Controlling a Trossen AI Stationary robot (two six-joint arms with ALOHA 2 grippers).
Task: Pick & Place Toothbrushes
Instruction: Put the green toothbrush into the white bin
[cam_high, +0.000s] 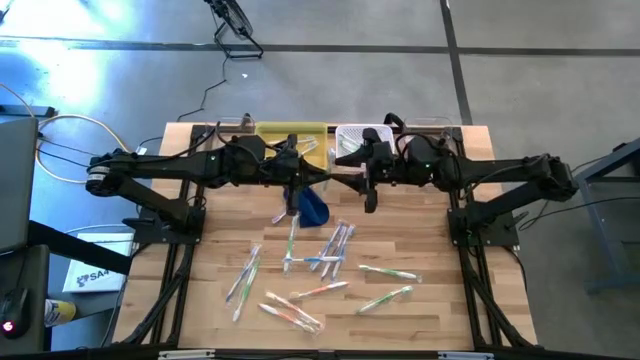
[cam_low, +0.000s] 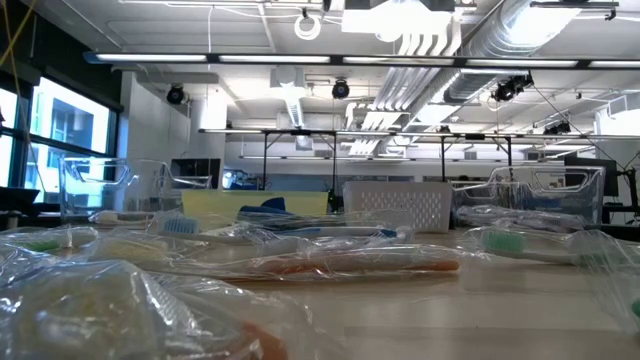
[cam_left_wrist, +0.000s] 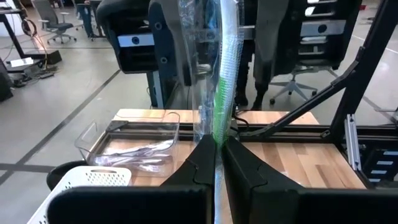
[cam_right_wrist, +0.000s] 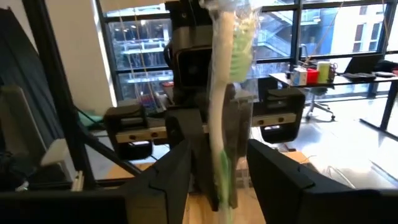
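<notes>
From where I sit, the near half of the wooden table (cam_high: 420, 315) is littered with loose toothbrushes (cam_high: 330, 262), each in a clear wrapper, lying flat in a scatter from left of centre across to the right; in the low view the closest of them blur into crinkled plastic, with an orange-handled one (cam_low: 370, 266) lying crosswise in the middle. Farther back, near the middle of the table, a dark blue pouch (cam_high: 313, 205) sits just below where the two arms meet. Both arms reach in from their sides toward the centre. The left gripper (cam_left_wrist: 217, 163) has its fingers pinched tight on a wrapped green-and-white toothbrush (cam_left_wrist: 224, 74), which stands upright between them. The right gripper (cam_right_wrist: 217, 163) faces it with its fingers spread apart on either side of that same toothbrush (cam_right_wrist: 229, 68), not touching it as far as I can see. Along the far edge sit a yellow tray (cam_high: 292, 130), a white slotted basket (cam_high: 352, 133) to its right, and a clear bin (cam_left_wrist: 134, 144) holding a few wrapped brushes.
</notes>
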